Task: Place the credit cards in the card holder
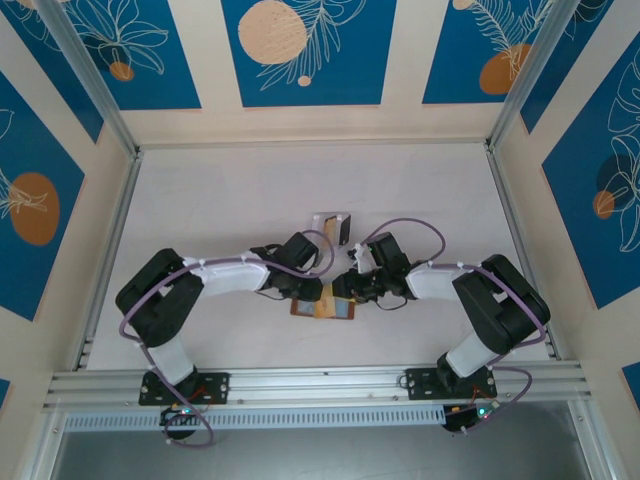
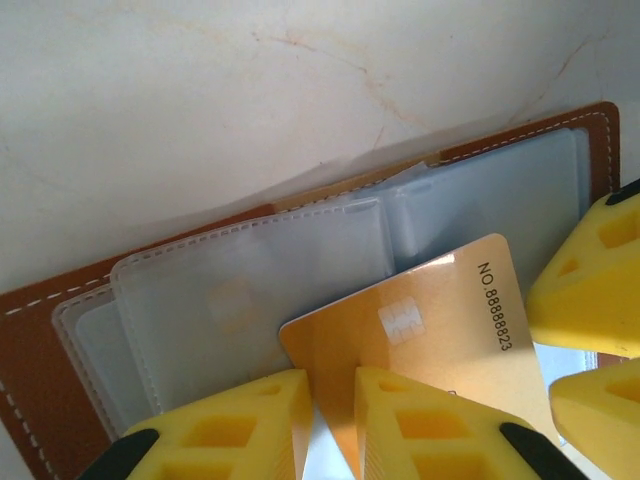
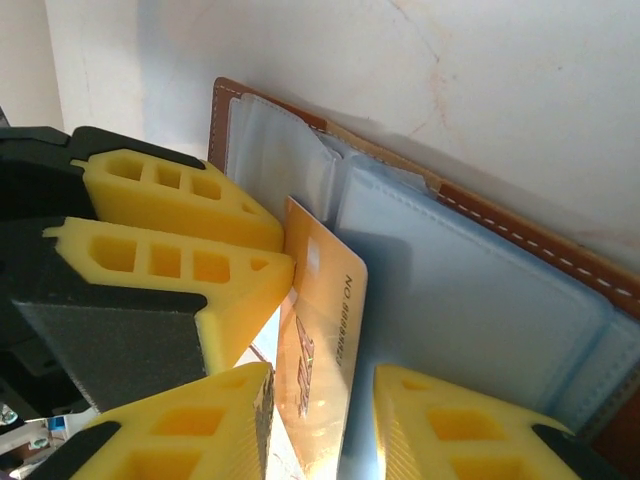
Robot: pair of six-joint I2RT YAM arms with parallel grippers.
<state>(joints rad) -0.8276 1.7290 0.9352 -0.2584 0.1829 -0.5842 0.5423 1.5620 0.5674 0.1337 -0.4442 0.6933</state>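
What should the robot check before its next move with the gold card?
1. The brown leather card holder lies open: ok.
2. The gold plastic card is fully tucked into a clear plastic sleeve: not ok, most of it sticks out.
3. The right gripper is open around the card: ok.
4. The left gripper holds the card firmly: cannot tell.
5. The sleeve's mouth is open for the card: cannot tell.
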